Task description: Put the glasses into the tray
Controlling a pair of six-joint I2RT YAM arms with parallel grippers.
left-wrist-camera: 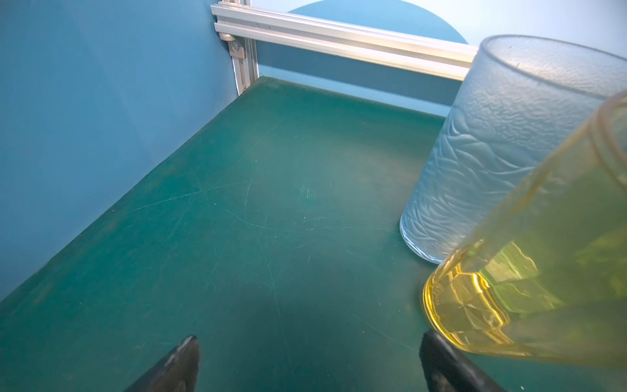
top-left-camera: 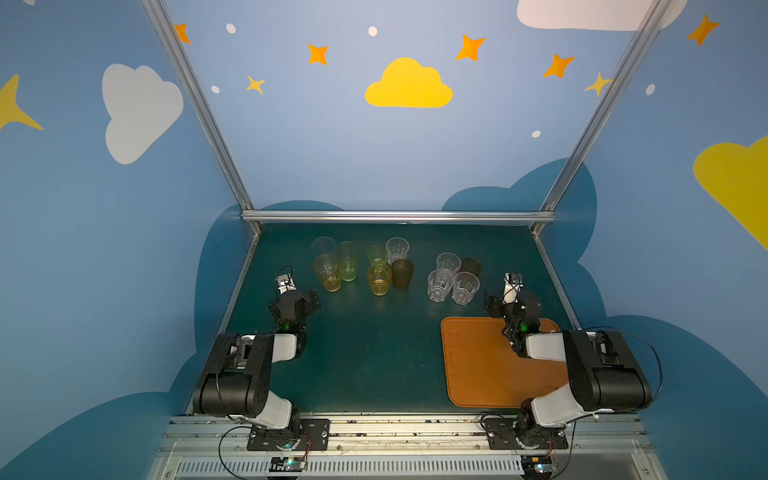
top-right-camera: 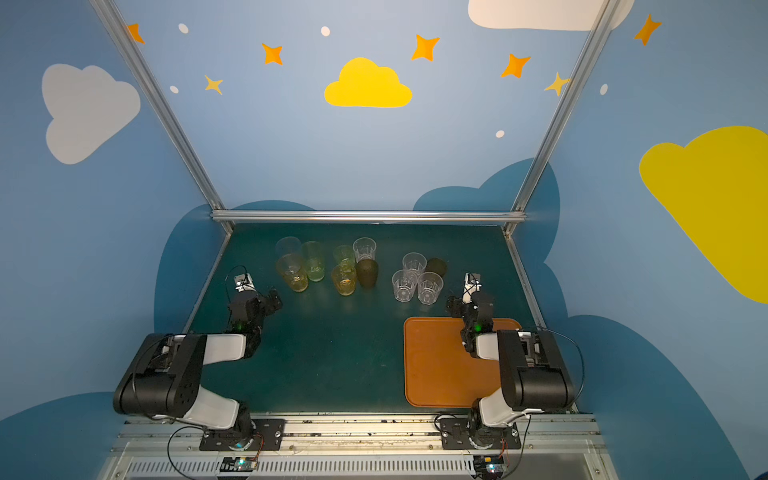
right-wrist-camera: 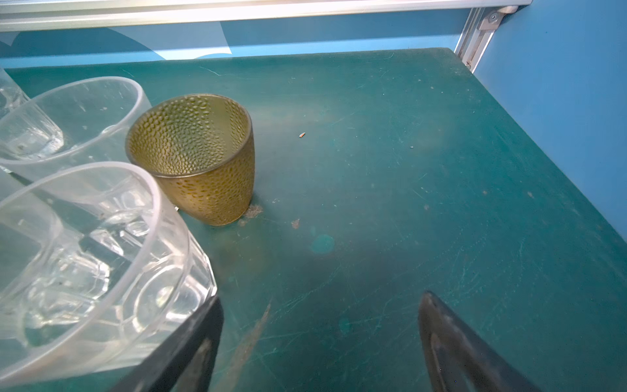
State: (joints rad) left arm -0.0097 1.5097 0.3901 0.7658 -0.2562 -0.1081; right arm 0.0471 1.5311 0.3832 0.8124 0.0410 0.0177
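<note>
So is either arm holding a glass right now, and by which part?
Nothing is held. The left gripper and the right gripper both show open jaws with only bare table between them.

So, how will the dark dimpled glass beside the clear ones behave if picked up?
The dark dimpled glass looks rigid, so it should not squash. Its dimpled wall probably gives better hold than a smooth one. It is short and narrows toward the base, beside a clear glass, so a sideways push may tip it or knock that neighbour.
</note>
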